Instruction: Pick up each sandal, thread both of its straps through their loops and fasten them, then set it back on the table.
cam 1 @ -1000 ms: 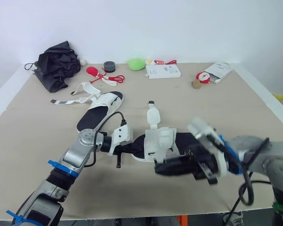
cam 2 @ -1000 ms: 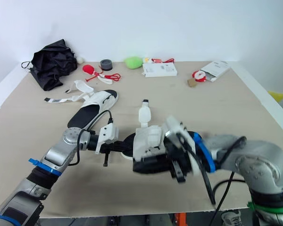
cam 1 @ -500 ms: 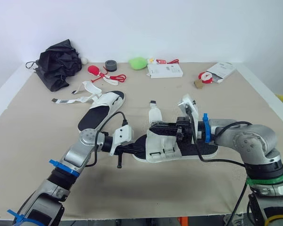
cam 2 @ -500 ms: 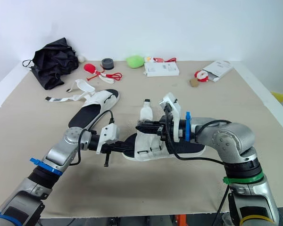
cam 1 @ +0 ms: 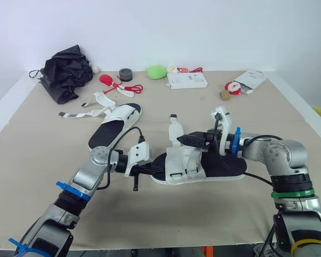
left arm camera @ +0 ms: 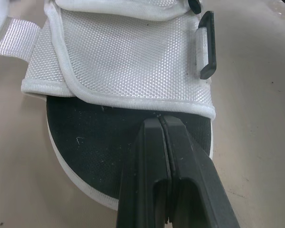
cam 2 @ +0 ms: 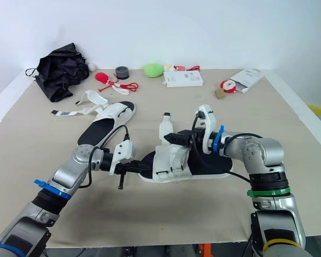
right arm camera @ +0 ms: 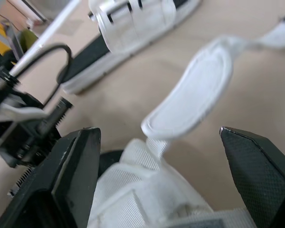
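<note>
Table holds one sandal near the middle and a second sandal beyond it, toward the left. Left fingers, pressed together, rest on the middle sandal's toe end. Right fingers gape wide over its straps.

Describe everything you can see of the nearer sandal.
The nearer sandal lies flat on the tan table. It has a black footbed, a white sole rim and a white woven upper with a black loop. One strap sticks out unfastened toward the far side. The shut left gripper rests on one end of the footbed, and the open right gripper hovers over the upper.
</note>
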